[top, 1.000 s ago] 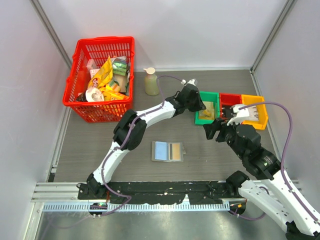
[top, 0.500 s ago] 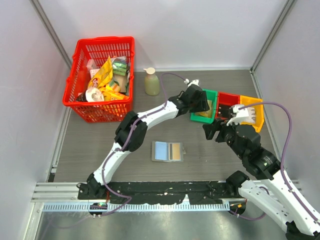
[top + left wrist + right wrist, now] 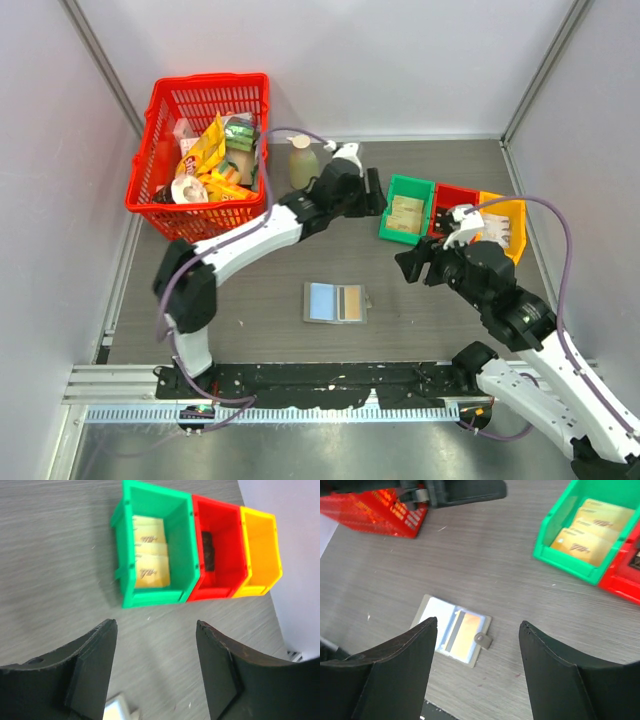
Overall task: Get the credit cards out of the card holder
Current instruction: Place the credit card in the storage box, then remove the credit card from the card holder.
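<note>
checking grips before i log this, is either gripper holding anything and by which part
Nothing is held. The left gripper and the right gripper both stand open with nothing between their fingers.

Nothing I can read; the script on the yellow cards (image 3: pixel 150 555), green bin (image 3: pixel 150 598) at 1 o'clock, is too blurred.
</note>
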You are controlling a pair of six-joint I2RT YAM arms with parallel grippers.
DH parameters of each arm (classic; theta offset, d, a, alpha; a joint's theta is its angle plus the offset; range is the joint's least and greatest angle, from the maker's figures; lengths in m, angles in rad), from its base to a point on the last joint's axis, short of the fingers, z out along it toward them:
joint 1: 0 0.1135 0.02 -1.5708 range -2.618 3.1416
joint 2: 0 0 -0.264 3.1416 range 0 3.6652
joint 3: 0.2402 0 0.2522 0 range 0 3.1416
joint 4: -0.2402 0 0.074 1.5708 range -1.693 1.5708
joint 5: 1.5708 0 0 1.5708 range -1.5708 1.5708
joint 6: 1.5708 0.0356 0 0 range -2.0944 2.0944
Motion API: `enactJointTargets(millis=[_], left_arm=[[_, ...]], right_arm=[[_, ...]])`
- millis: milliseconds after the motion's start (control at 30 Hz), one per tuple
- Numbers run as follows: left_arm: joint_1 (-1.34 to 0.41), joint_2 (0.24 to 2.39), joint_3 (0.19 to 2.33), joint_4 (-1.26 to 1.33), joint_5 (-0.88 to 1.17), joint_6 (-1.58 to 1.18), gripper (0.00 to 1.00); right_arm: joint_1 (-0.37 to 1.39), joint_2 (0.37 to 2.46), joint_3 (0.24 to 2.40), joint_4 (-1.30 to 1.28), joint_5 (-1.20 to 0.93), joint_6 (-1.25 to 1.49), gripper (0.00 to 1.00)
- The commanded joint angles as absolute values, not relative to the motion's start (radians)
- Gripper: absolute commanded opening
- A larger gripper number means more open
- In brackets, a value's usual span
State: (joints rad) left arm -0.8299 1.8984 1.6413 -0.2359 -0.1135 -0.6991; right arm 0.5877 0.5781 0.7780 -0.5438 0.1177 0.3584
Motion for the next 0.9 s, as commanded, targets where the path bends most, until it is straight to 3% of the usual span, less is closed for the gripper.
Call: enactJointTargets(millis=[0,200,400,600,867], left_arm=[[-0.819,1.686,1.398,-0.179,-0.158,-0.678,0.65],[-0.818,1.442,1.062,-0.216,-0.117,-0.718,0.61],[-0.821,1.355,0.842,-0.169,-0.014,-0.788,0.54],[-0.822,1.351,0.735,-0.129,0.031,-0.796,0.37],[-0.822,1.394,0.67,-0.104,0.058,-0.816,0.28]], right_arm=[[0.589,0.65,0.782,-0.456,-0.081,0.393,0.7],[0.601,0.774,0.664,-0.266,-0.222,0.495,0.7],[0.684,0.932,0.597,-0.115,-0.213,0.572,0.7],[0.776,1.098,0.557,0.058,-0.13,0.663,0.69],[0.782,1.256,0.575,0.078,-0.035,0.623,0.68]])
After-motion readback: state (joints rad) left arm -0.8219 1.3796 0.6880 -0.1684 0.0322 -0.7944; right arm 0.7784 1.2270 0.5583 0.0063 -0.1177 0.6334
